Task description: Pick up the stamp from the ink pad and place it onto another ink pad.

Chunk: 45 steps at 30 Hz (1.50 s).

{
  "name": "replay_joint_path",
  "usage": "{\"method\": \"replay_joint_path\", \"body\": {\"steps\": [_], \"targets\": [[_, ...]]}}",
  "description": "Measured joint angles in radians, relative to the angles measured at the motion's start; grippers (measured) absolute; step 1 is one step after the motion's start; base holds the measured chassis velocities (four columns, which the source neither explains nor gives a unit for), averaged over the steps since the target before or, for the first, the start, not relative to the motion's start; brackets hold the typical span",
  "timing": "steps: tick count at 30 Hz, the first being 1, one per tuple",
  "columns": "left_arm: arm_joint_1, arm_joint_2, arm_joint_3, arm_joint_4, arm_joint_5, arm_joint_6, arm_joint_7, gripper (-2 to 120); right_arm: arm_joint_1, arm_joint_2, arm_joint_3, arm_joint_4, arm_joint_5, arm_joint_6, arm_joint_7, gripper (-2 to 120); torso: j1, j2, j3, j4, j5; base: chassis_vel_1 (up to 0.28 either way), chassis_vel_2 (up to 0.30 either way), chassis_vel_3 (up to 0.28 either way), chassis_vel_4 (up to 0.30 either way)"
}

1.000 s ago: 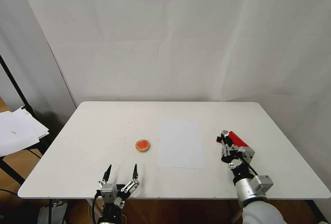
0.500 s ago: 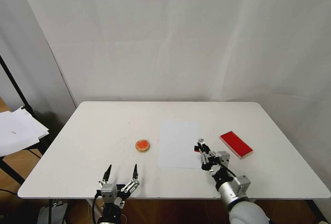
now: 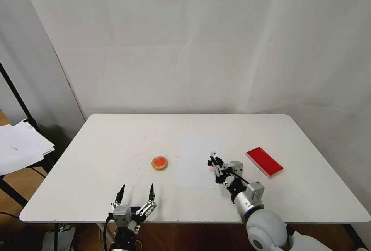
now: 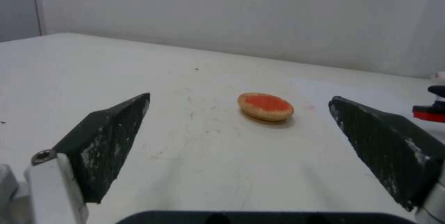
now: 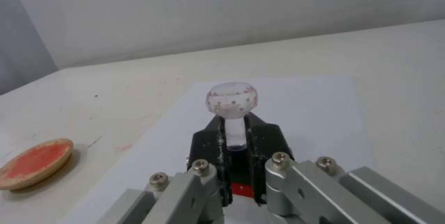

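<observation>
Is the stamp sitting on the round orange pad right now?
No, the right gripper holds the stamp above the paper sheet, apart from the round pad.

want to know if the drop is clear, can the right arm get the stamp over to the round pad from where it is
Probably yes. The right gripper holds the stamp above the sheet of paper, and bare table lies between it and the round ink pad. The left gripper sits open at the near edge, out of the way.

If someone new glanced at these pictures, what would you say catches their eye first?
Probably the right end effector poised above the white sheet of paper, shut on the stamp with its clear knob sticking up. Next come the bright red rectangular ink pad on the table's right and the small round ink pad near the middle, with the open left end effector at the near edge.
</observation>
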Motion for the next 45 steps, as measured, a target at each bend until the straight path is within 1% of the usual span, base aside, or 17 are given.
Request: {"method": "replay_joint_path", "body": {"steps": [7, 13, 14, 18, 27, 37, 43, 45], "targets": [[0.0, 0.0, 0.0, 0.0, 0.0, 0.0, 0.0, 102, 0.058, 0.025, -0.047, -0.036, 0.019, 0.002, 0.012, 7, 0.0, 0.0, 0.0, 0.0, -0.0001, 0.0, 0.0, 0.0, 0.0], [0.0, 0.0, 0.0, 0.0, 0.0, 0.0, 0.0, 102, 0.052, 0.027, -0.064, -0.041, 0.026, -0.003, 0.023, 7, 0.0, 0.0, 0.0, 0.0, -0.0001, 0.0, 0.0, 0.0, 0.0], [0.0, 0.0, 0.0, 0.0, 0.0, 0.0, 0.0, 102, 0.048, 0.026, -0.067, -0.039, 0.029, -0.007, 0.026, 7, 0.0, 0.0, 0.0, -0.0003, 0.0001, 0.0, 0.0, 0.0, 0.0], [0.0, 0.0, 0.0, 0.0, 0.0, 0.0, 0.0, 102, 0.034, 0.024, -0.082, -0.034, 0.036, -0.018, 0.034, 7, 0.0, 0.0, 0.0, 0.0, 0.0, 0.0, 0.0, 0.0, 0.0], [0.0, 0.0, 0.0, 0.0, 0.0, 0.0, 0.0, 102, -0.002, 0.019, -0.099, -0.018, 0.043, -0.028, 0.052, 7, 0.0, 0.0, 0.0, -0.0003, -0.0002, 0.0, 0.0, 0.0, 0.0], [0.0, 0.0, 0.0, 0.0, 0.0, 0.0, 0.0, 102, -0.019, 0.019, -0.105, -0.014, 0.034, -0.029, 0.054, 7, 0.0, 0.0, 0.0, -0.0001, -0.0001, 0.0, 0.0, 0.0, 0.0], [0.0, 0.0, 0.0, 0.0, 0.0, 0.0, 0.0, 102, 0.011, 0.028, -0.103, -0.017, 0.037, -0.024, 0.064, 7, 0.0, 0.0, 0.0, -0.0002, 0.0003, 0.0, 0.0, 0.0, 0.0], [0.0, 0.0, 0.0, 0.0, 0.0, 0.0, 0.0, 102, 0.051, 0.023, -0.093, -0.001, 0.054, -0.033, 0.067, 7, 0.0, 0.0, 0.0, 0.0002, 0.0004, 0.0, 0.0, 0.0, 0.0]]}}
